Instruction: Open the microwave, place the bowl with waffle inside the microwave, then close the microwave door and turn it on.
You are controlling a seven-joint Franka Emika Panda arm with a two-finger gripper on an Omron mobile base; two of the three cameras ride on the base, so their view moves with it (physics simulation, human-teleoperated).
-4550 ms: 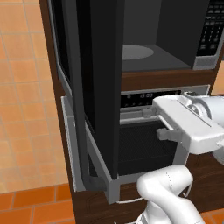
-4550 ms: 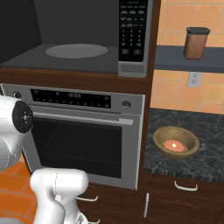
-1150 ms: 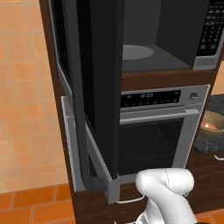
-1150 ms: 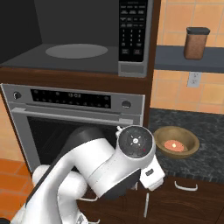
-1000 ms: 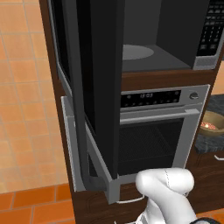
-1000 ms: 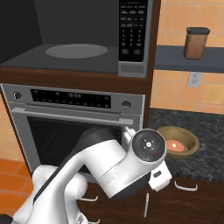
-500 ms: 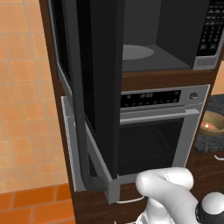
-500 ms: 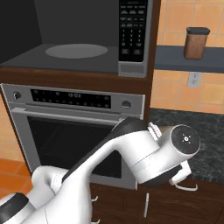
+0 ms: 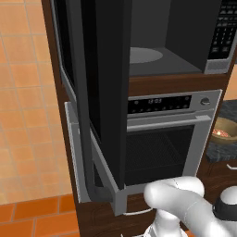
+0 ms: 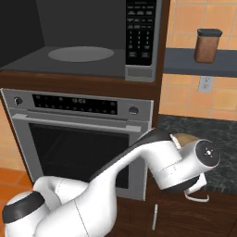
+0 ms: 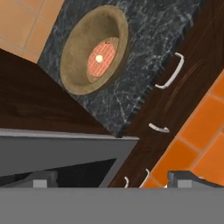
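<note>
microwave [image 10: 92, 41]: built in above the oven, cavity open, grey inside, round turntable [image 10: 81, 53] bare
microwave door [image 9: 109, 88]: swung out wide to the left, black panel seen nearly edge-on in the left base view
keypad [image 10: 141, 30]: black buttons, on the right of the cavity
oven [image 10: 81, 134]: silver, right below the microwave, door shut, dark window
bowl [image 11: 94, 49]: tan, on the dark speckled counter [image 11: 144, 57] right of the oven; also at the right edge of the left base view [image 9: 225, 133]
waffle [image 11: 101, 58]: reddish round piece in the middle of the bowl, pale dot on top
gripper [image 11: 111, 180]: jaws wide apart, nothing between them; the two dark tips sit at the bottom of the hand view, well apart from the bowl
arm [image 10: 139, 171]: reaches low and right across the oven front, wrist in front of the counter edge, covering most of the bowl in the right base view
drawers [image 11: 183, 78]: dark wood fronts under the counter, white handles
jar [image 10: 207, 45]: brown, dark lid, on the grey shelf above the counter
floor [image 11: 205, 131]: orange tile
</note>
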